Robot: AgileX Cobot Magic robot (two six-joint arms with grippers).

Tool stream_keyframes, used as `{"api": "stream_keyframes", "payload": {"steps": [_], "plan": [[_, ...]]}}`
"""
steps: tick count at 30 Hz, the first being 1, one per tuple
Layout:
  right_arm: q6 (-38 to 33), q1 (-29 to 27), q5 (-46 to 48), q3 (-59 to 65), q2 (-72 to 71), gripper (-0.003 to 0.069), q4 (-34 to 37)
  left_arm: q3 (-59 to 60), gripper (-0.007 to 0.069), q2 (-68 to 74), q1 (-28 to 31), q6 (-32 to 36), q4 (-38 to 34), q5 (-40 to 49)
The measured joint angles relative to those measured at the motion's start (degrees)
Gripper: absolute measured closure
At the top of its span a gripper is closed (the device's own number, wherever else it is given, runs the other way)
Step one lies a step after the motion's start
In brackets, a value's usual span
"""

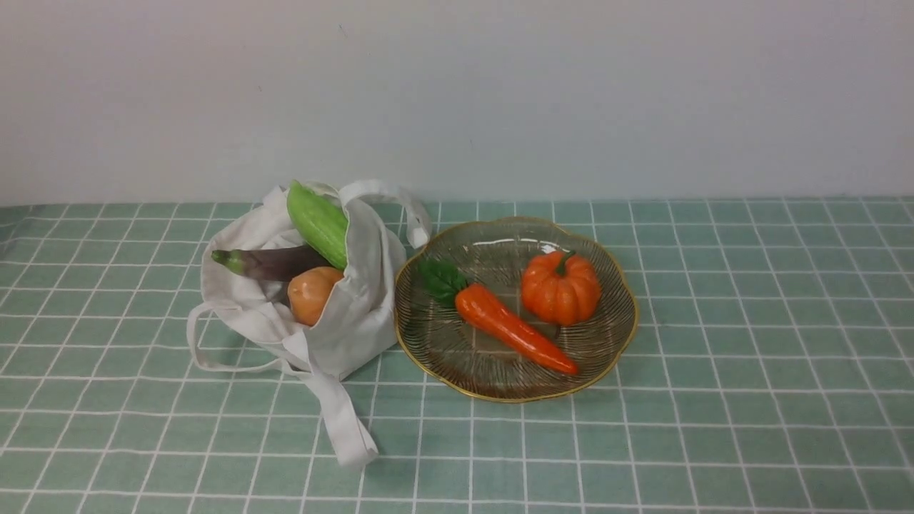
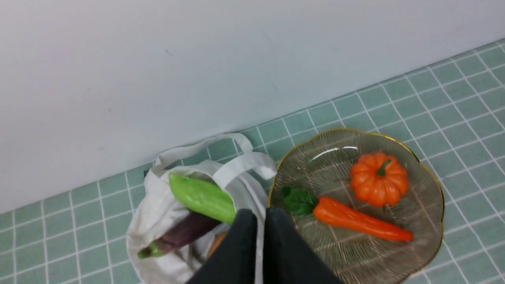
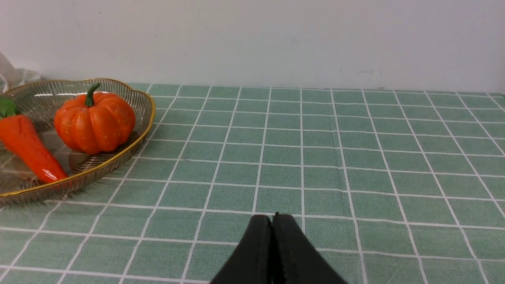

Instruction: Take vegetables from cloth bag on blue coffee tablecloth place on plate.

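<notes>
**A:** How much has reached the plate (image 1: pixel 457 351)?

**B:** Two pieces. The carrot (image 1: pixel 514 328) lies across the plate's middle, leafy top toward its left rim. An orange pumpkin (image 1: pixel 560 289) sits just beside the carrot, toward the plate's far right.

**A:** And what's left?

**B:** Three show in the mouth of the cloth bag (image 1: pixel 357 321), which slumps against the plate's left rim. The gourd (image 1: pixel 318 223) pokes up, the eggplant (image 1: pixel 275 262) lies below it, and the potato (image 1: pixel 312 293) is nearest us. I can't tell whether anything hides deeper.

**A:** The pincers?

**B:** The left pincer (image 2: pixel 260 215) is clenched on nothing, high up, short of the bag and the plate. The right pincer (image 3: pixel 272 219) is also clenched and empty, low over bare blue coffee tablecloth (image 1: pixel 714 357), well to the plate's right.

**A:** So, progress?

**B:** Under halfway, I'd judge. The left one must open before reaching in.
</notes>
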Motion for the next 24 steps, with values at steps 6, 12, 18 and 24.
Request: {"api": "stream_keyframes", "payload": {"steps": [6, 12, 18, 24], "plan": [[0.0, 0.0, 0.0, 0.0, 0.0, 0.0674, 0.0, 25.07, 0.0632, -17.26, 0.0, -0.18, -2.64, 0.07], [0.0, 0.0, 0.0, 0.0, 0.0, 0.0674, 0.0, 53.1, 0.0632, -35.11, 0.0, -0.68, -7.61, -8.51], [0.0, 0.0, 0.0, 0.0, 0.0, 0.0674, 0.0, 76.6, 0.0632, -51.65, 0.0, -0.75, -11.3, -31.24], [0.0, 0.0, 0.0, 0.0, 0.0, 0.0674, 0.0, 86.75, 0.0632, -58.98, 0.0, -0.75, -11.62, -40.05]]}}
